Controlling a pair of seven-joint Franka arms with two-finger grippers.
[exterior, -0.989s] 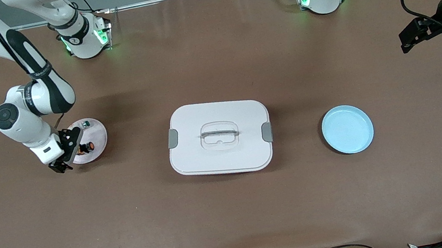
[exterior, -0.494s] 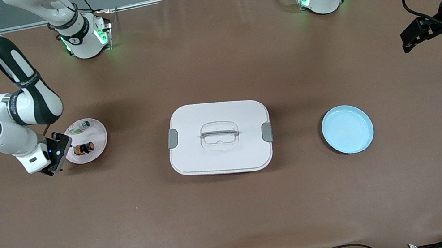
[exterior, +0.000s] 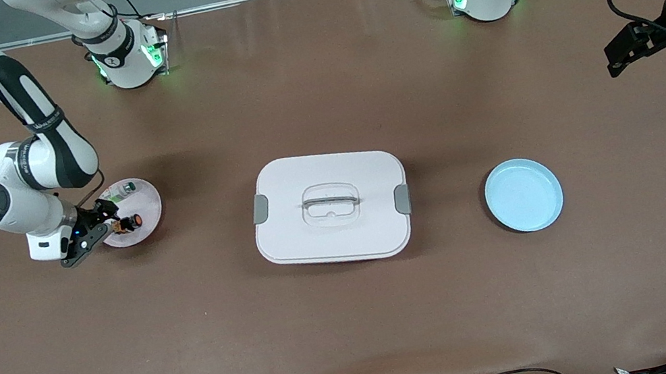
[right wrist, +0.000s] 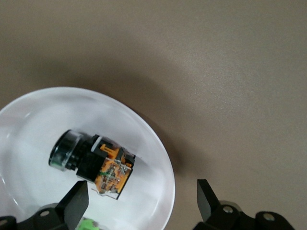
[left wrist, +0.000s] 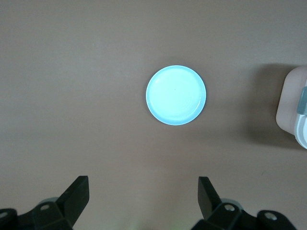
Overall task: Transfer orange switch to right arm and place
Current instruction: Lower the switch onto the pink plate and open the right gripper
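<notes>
Best done slowly: bring the right gripper (exterior: 90, 238) in over the body of the tiny black cylindrical orange switch with its round orange cap and brass-orange terminals (exterior: 128, 222), set one finger on each side of the black barrel rather than on the terminal block, and close only once the part sits squarely in the gap. Worth keeping low and level, since a small round part lying on its side probably rolls at a glancing touch.

Seen from the right wrist, fingers (right wrist: 76, 201) spread wide apart with nothing between them. Hangs over the rim of the small pale pink round plate (exterior: 147, 202) at the right arm's end of the table, forearm bent down and wrist turned toward the plate. Lying on that plate, on its side and unheld: the orange switch (right wrist: 93, 163). Just beside it on the same plate, farther from the front camera, a small clear, green and silver part (exterior: 121, 190).

Mid-table, a white lidded rectangular box with grey clips (exterior: 331, 208); beside it toward the left arm's end, a pale blue round plate (exterior: 524, 194).

Waiting high at its own end of the table, the left gripper (exterior: 631, 49), fingers likewise apart and empty.
</notes>
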